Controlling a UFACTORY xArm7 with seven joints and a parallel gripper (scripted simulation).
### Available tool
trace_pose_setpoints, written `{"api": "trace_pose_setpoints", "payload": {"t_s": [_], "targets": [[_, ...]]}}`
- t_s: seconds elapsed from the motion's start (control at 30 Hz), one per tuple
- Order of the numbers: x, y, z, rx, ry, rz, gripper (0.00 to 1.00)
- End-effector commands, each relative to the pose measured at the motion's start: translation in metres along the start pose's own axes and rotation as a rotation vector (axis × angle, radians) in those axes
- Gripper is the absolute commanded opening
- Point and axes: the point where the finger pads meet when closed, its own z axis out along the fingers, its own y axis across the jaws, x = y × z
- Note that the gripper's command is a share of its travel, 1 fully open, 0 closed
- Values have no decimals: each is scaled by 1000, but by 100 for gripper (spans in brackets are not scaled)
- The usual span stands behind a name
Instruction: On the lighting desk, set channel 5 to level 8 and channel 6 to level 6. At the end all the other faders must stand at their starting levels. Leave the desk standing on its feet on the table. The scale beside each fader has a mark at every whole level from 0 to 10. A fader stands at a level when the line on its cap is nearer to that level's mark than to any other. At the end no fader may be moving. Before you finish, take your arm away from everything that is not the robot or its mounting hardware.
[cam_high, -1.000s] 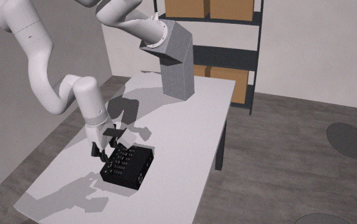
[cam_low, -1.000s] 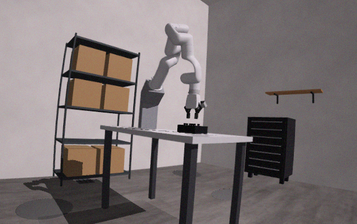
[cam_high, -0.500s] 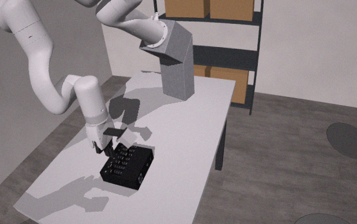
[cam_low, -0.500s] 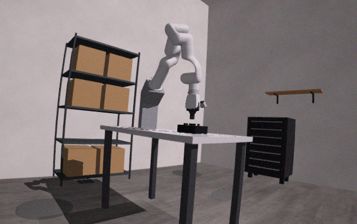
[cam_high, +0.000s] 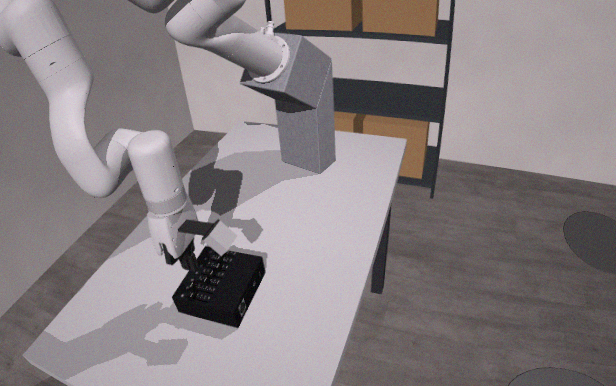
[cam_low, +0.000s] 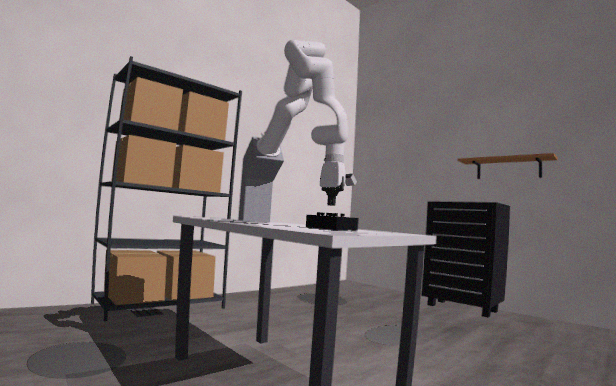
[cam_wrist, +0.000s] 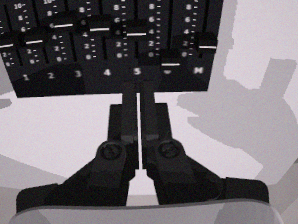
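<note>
The lighting desk (cam_high: 220, 287) is a black box standing flat on the white table; it also shows in the exterior view (cam_low: 332, 222). In the wrist view the desk (cam_wrist: 109, 30) fills the top, with a row of several faders, their white-lined caps at different heights. One cap (cam_wrist: 136, 32) sits above the label 5, and another cap (cam_wrist: 169, 63) sits low to its right. My gripper (cam_wrist: 138, 99) (cam_high: 179, 260) is shut and empty, its fingertips together just in front of the label 5. It hangs a little above the desk's edge, touching no cap.
The grey robot pedestal (cam_high: 305, 125) stands at the table's far end. A dark shelf rack with cardboard boxes (cam_low: 165, 185) stands behind the table. A black drawer cabinet (cam_low: 467, 255) stands by the far wall.
</note>
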Motion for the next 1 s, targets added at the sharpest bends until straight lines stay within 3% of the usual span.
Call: {"api": "trace_pose_setpoints", "payload": {"t_s": [0.0, 0.97], "targets": [[0, 1, 0, -1, 1, 0, 0], [0, 0, 9, -2, 1, 0, 0]]}}
